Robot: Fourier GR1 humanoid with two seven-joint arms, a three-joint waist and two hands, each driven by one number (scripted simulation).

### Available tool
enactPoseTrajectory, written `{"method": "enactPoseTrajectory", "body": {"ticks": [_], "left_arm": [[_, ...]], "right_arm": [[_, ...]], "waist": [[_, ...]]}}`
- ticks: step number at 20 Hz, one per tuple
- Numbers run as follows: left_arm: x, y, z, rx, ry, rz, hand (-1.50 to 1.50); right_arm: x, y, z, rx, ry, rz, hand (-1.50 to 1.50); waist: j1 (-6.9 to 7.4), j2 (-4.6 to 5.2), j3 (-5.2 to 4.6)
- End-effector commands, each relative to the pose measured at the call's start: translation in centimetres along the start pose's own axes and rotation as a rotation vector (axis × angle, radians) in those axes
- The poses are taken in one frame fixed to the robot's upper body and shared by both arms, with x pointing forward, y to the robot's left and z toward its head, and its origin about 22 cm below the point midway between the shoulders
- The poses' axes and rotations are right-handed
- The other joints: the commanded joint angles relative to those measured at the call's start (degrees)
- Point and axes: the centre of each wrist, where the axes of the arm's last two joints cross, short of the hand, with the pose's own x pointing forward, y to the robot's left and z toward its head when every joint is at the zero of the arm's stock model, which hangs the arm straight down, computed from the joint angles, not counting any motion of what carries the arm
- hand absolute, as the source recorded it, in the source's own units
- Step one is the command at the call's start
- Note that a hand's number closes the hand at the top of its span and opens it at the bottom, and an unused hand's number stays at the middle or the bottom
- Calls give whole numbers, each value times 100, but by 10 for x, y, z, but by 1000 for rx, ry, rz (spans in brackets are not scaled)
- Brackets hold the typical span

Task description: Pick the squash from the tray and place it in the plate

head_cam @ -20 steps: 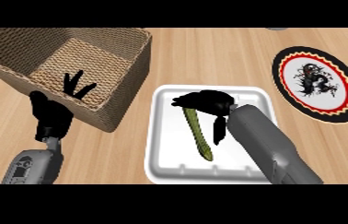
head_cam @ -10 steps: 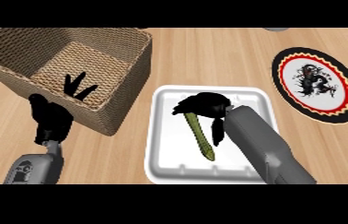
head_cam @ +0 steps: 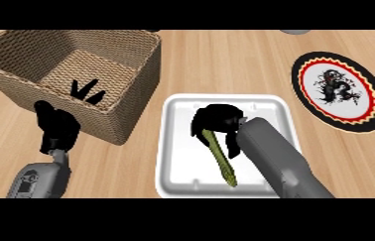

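Wooden counter [head_cam: 219, 61] carries a wicker basket [head_cam: 139, 76] at left, a white tray [head_cam: 176, 136] in the middle and a patterned plate [head_cam: 304, 86] at far right. Squash [head_cam: 219, 158] lies in the tray, long and thin, long axis running from upper left to lower right, free tip pointing toward the middle of the tray's near edge. Right robot hand [head_cam: 216, 121] is curled round its upper end. Left robot hand [head_cam: 58, 128] rests open by the basket.

Risk: grasp sits at one end, so the long free end could swing or pivot on lifting, catch the tray's rim, or slide out. Plate is close by, so a short carry limits that risk.
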Motion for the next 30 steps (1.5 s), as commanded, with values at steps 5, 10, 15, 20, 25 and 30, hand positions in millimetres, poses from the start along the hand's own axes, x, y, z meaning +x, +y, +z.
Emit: {"method": "enactPoseTrajectory", "body": {"ticks": [5, 10, 15, 20, 25, 30], "left_arm": [[-3, 9, 8, 28, 12, -6, 0], [-6, 26, 14, 68, 19, -2, 0], [7, 15, 11, 52, 26, 17, 0], [-5, 19, 15, 63, 24, 11, 0], [3, 1, 11, 44, -2, -5, 0], [8, 2, 19, -10, 5, -3, 0]], "right_arm": [[-31, 47, 74, -130, 212, -152, 150], [-25, 48, 118, -350, 383, -94, 150], [-10, 18, 161, -709, 394, 17, 150], [17, -11, 197, -1033, 497, 102, 150], [29, -8, 238, -1160, 657, 21, 150], [-3, -10, 261, -1226, 716, -138, 150]], "waist": [[-190, 27, 35], [-282, -20, 27], [-357, -33, 35], [-359, -24, 25], [-135, 48, 32], [4, 70, 38]]}}
